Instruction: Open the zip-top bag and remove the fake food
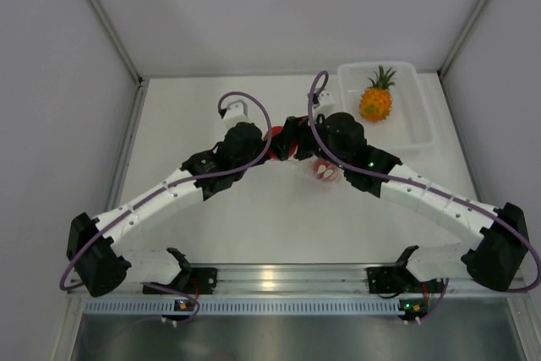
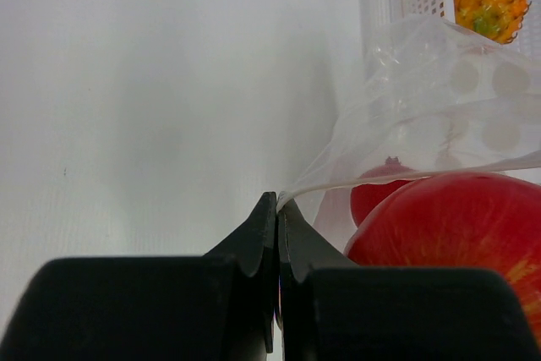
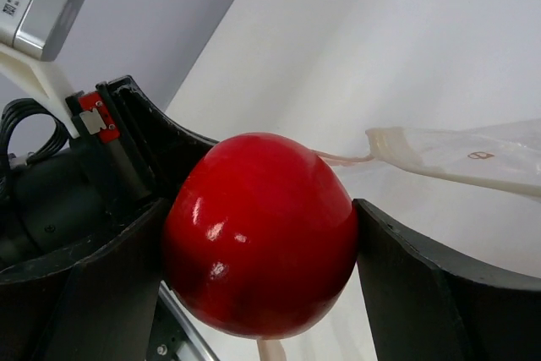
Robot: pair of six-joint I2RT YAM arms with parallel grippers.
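Note:
My left gripper (image 2: 278, 202) is shut on the white zip strip at the corner of the clear zip-top bag (image 2: 439, 99). The bag hangs over the table's middle (image 1: 325, 171). My right gripper (image 3: 258, 243) is shut on a glossy red round fruit (image 3: 258, 234), one black finger (image 3: 423, 285) on each side; no plastic covers the fruit, which sits beside the bag's strip (image 3: 397, 145). A second, smaller red fruit (image 2: 380, 192) shows through the bag. The orange pineapple (image 1: 376, 99) with its green crown lies in the bin.
A rigid translucent bin (image 1: 423, 116) stands at the back right and holds the pineapple. The two grippers meet close together mid-table (image 1: 279, 141). White enclosure walls rise on both sides and at the back.

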